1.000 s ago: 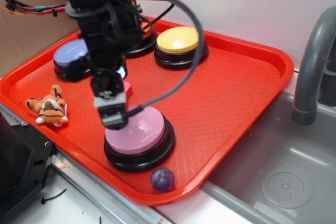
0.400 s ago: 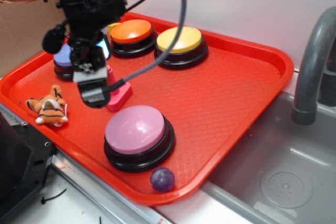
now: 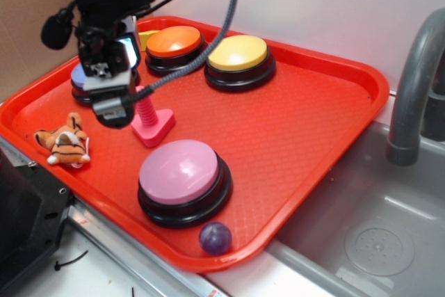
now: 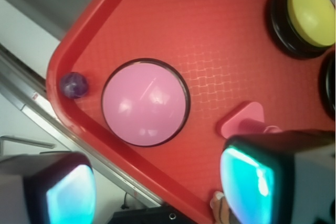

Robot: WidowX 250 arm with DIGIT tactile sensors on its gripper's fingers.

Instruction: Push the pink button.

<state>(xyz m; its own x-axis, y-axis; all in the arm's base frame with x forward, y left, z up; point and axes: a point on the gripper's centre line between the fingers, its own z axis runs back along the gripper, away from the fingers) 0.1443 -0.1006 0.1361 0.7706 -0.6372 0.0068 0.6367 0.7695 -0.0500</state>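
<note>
The pink button (image 3: 183, 173) sits low and left of centre in the exterior view, on the near part of a red tray (image 3: 306, 130), its glossy dome ringed by a black base. Nothing touches it. In the wrist view it lies left of centre (image 4: 145, 102), with a bare strip of tray between it and the rim.

The gripper (image 3: 111, 106) hangs in the upper left of the exterior view, above the tray and well apart from the pink button. Its tip is just left of a small pink peg (image 3: 148, 117) on a flat base. In the wrist view the two fingers (image 4: 247, 184) fill the bottom corners with a wide gap between them, so the jaws stand apart and hold nothing; the peg's base (image 4: 242, 121) shows just above the right finger.

A purple ball (image 3: 215, 237) rests against the tray's near rim, just below the pink button; in the wrist view it is at the left (image 4: 72, 84). A lavender button (image 3: 85, 80) is half hidden behind the gripper. An orange button (image 3: 174, 41) and a yellow button (image 3: 238, 53) stand side by side along the tray's far edge. A toy tiger (image 3: 65, 141) lies at the tray's left. A grey sink (image 3: 361, 220) with a tap (image 3: 411, 88) fills the right of the frame.
</note>
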